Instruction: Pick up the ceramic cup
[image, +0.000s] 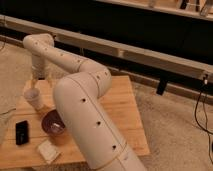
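Evidently lined up for a top-down grab, the gripper (38, 82) hangs with fingers spread just above the ceramic cup (34, 98), which stands upright and ungrasped near the wooden table's (125, 107) back left corner. A purple bowl (50, 122), a black object (21, 132) and a pale pad (48, 150) sit toward the front left edge, on the wooden table.

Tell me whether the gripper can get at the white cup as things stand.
Probably yes: the open gripper hangs just above the ceramic cup with nothing between them, and the purple bowl stands off to one side.
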